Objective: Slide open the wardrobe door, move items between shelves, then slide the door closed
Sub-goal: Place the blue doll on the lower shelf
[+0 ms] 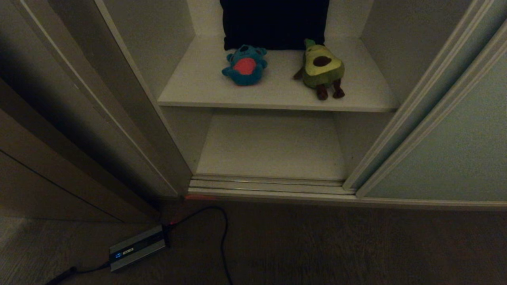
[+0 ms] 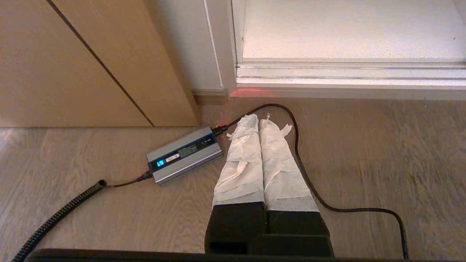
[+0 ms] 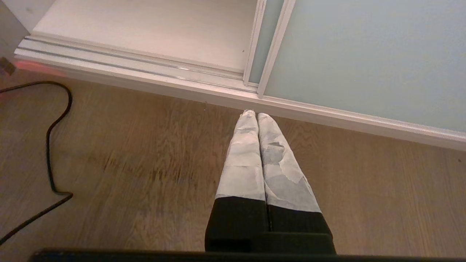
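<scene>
Black cloth point(image 1: 274, 23) cut off above teal monster point(image 1: 245, 65)

Left end effector point(image 2: 259, 120): we record it low and pointing forward-down, its two tape-wrapped fingers point(image 2: 243, 160) pressed flat together, nothing between them. Right end effector point(image 3: 253, 114): we record the same pose, taped fingers point(image 3: 244, 160) closed tip to tip, empty. Neither arm appears in our head view.

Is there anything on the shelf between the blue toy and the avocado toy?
No. In the head view, only bare shelf separates the blue toy from the avocado.
</scene>
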You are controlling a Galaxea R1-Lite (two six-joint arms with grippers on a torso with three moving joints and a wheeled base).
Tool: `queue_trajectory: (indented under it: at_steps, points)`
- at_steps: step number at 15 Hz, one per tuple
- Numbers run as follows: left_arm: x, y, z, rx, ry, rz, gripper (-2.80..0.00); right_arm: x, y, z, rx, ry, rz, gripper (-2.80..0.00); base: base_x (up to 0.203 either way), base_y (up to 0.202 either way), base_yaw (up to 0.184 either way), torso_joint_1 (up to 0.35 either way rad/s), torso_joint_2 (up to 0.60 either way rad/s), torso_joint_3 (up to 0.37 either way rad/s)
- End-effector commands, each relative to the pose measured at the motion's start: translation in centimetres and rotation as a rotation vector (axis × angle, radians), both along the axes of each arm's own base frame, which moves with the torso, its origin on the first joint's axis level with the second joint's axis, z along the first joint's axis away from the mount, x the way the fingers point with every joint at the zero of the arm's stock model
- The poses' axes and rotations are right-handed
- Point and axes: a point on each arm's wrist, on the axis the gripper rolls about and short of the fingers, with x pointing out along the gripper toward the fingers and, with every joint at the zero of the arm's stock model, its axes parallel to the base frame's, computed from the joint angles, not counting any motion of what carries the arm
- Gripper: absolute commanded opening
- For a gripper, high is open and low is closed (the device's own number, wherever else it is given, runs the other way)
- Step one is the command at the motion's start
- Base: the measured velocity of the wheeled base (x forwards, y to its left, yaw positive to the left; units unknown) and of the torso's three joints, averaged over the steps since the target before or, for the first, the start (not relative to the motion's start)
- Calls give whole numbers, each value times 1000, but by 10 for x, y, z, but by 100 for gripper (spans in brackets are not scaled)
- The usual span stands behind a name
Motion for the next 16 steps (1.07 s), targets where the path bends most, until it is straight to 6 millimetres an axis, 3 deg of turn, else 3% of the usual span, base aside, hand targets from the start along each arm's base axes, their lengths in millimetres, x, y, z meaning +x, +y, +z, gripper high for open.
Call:
queue_trajectory:
  at_steps: [1, 16]
  points:
    - [0, 0, 0, -1, 2, 0, -280, 0, 0, -1, -3, 4, -3, -280, 0, 0, 0, 0, 0, 0]
    - [0, 0, 0, -10, 2, 2, -280, 0, 0, -1, 32, 0, -2, -280, 0, 0, 0, 0, 0, 0]
